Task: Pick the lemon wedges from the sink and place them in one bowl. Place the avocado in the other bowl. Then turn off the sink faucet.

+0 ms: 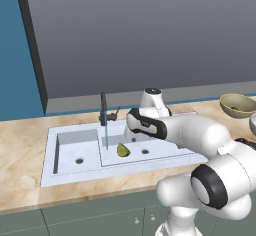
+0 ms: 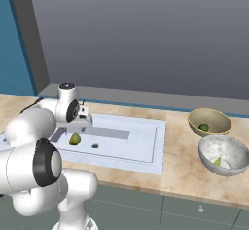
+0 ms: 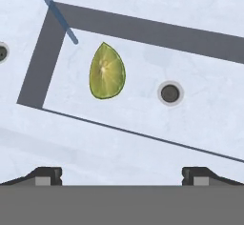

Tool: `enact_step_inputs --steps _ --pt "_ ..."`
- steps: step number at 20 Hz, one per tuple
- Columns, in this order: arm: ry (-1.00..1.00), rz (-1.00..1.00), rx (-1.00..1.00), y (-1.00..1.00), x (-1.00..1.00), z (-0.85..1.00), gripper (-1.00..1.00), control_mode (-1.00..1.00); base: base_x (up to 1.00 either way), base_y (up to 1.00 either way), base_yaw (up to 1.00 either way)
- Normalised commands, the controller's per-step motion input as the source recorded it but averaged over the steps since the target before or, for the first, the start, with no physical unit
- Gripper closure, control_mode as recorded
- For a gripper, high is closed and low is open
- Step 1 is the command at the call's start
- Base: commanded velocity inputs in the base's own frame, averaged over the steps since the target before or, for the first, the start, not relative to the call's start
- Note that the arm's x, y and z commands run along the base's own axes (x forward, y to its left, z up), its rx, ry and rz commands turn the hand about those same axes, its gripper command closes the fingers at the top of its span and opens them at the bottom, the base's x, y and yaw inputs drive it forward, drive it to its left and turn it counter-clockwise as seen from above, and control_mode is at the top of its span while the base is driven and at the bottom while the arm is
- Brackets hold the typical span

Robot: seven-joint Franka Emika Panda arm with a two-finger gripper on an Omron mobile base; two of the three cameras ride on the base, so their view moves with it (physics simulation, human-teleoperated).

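The larger lemon wedge lies flat on the floor of the longer basin of the sink, cut side up, just beside the dark drain hole and near the wall that divides the two basins; it shows also in the left base view and the right base view. A thin blue water stream falls from the sink faucet and lands on the basin floor close to the pointed end of the wedge, w/o touching it. The gripper hangs above the sink, apart from the wedge; its two finger tips stand wide apart, fully opened, w/ nothing between them. To the right of the sink, on the beige counter, stand two bowls near each other. The olive bowl holds the avocado; the grey bowl in front of it holds the small pale wedge.
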Motion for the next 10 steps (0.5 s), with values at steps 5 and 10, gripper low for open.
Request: enact_step_inputs --steps 5,10 --pt "0.00 0.00 0.00 0.13 0.10 -0.28 -1.00 -1.00 0.00 0.00 0.00" --pt "0.00 0.00 0.00 0.14 0.01 -0.18 -1.00 -1.00 0.00 0.00 0.00"
